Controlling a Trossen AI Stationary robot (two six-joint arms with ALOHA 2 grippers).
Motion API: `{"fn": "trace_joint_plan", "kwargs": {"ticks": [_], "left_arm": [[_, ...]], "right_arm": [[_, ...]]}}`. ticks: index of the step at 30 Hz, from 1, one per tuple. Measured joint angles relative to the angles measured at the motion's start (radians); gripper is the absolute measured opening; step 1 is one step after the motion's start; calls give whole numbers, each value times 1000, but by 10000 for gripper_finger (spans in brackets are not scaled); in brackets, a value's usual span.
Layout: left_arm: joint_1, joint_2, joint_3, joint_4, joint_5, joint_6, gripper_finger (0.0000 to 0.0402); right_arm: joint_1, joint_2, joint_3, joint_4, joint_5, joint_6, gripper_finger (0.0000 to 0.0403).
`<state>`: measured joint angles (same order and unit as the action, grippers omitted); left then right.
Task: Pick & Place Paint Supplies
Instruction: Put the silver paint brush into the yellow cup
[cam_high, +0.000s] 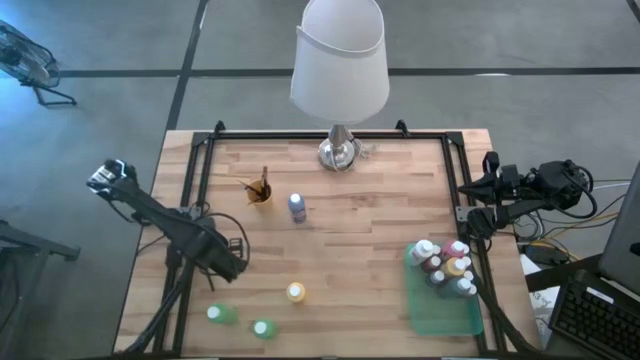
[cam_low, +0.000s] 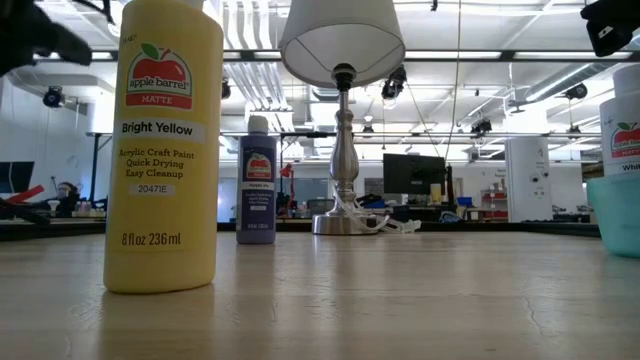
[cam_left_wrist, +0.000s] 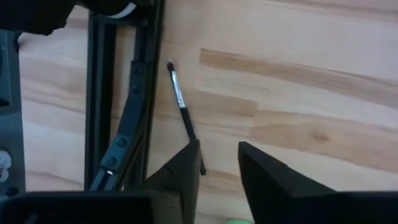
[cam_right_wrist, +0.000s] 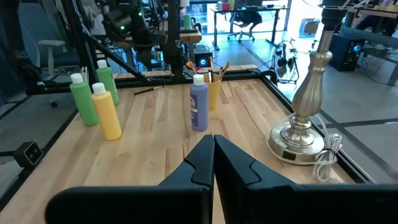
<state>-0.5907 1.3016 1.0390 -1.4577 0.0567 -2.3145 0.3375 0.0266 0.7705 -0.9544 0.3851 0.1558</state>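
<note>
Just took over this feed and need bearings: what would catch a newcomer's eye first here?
The tall lamp with its white shade stands at the table's far edge, middle. A cluster of paint bottles fills the green tray at the near right, while yellow, purple and two green ones stand loose. The left gripper hangs over a thin paintbrush lying by the left frame rail.

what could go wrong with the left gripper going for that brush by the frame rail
The paintbrush lies flat on the wood close beside the black frame rail. The left gripper hovers over its handle end with jaws only narrowly apart, so a finger could land on the thin handle and flick it against or under the rail. A slightly off descent might also knock a finger into the rail.
</note>
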Motion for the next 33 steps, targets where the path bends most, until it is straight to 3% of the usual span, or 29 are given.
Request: {"fn": "trace_joint_plan", "kwargs": {"ticks": [7, 33], "left_arm": [[2, -40, -93, 43, 6, -93, 166], [74, -21, -374, 274, 61, -121, 160]], "right_arm": [[0, 0, 0, 0, 0, 0, 8], [0, 0, 0, 0, 0, 0, 8]]}}
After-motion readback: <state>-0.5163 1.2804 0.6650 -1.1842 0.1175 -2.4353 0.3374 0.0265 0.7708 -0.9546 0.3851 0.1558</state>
